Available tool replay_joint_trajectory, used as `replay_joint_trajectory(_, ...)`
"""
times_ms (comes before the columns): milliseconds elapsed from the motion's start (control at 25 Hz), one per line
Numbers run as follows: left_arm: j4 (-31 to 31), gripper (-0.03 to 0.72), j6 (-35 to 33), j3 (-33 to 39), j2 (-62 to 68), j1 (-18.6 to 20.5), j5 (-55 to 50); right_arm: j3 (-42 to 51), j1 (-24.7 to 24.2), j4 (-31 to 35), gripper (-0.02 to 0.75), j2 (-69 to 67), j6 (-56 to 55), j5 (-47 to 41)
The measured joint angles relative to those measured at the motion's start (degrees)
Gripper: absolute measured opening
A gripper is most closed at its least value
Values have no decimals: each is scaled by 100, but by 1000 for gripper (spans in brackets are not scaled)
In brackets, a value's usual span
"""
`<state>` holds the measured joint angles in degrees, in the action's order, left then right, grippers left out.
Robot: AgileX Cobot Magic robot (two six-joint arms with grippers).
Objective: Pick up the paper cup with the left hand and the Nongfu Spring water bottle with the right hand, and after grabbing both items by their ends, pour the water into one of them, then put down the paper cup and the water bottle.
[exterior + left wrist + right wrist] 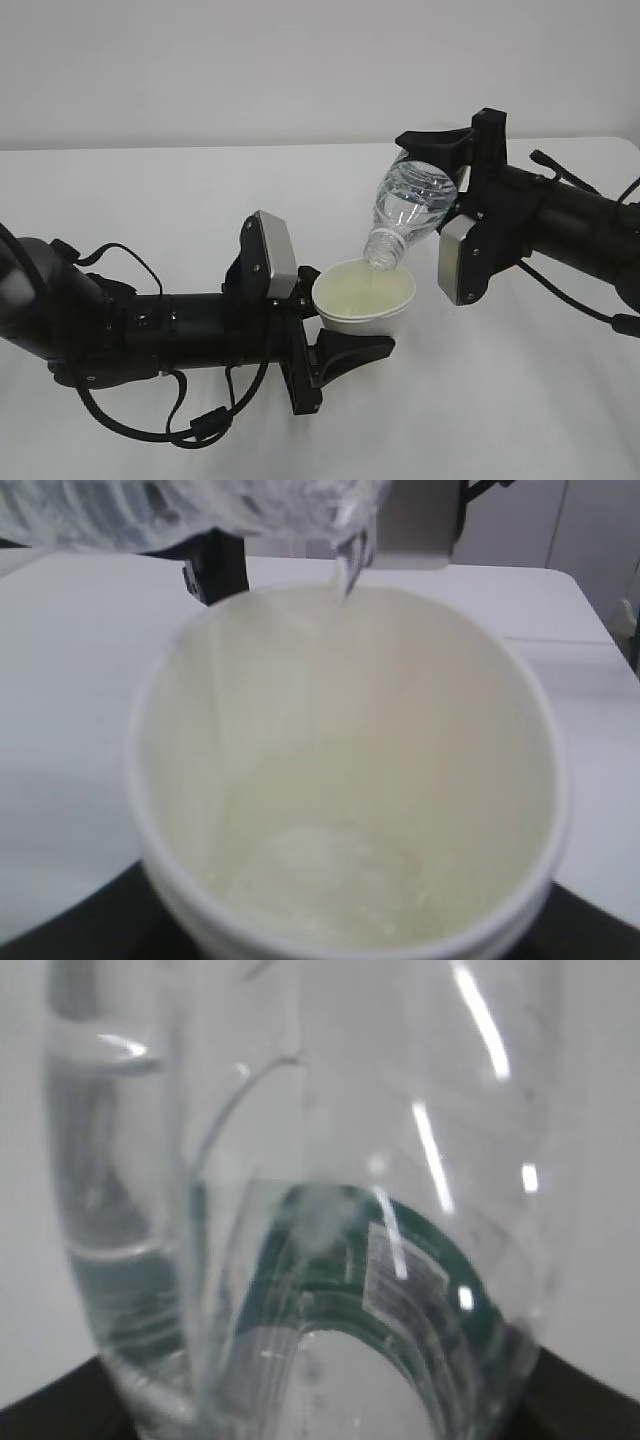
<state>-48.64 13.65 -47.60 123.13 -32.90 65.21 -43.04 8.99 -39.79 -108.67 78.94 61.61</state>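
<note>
Pouring right now: bottle [408, 208] tilted steeply, long axis running from upper right down to lower left, open mouth pointing down just over the cup [363, 296] rim. Clamped near its base by the right gripper [452, 165], jaws around the clear body. Cup upright, mouth facing up, held off the table [180, 190] by the left gripper [335, 340], jaws closed on its lower wall. Thin stream of water [343, 575] dropping into the pale inside, a little pooled at the bottom.

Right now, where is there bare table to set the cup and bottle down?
Bare table lies behind the left arm, and more in front of the right arm. The middle is crowded: paper cup under the tilted bottle.
</note>
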Motion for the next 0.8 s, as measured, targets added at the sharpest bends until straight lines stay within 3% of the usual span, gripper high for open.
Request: replay_joint_trajectory(800,0,421,20,0,0,0,0,0,0,-30,458,0,89,13)
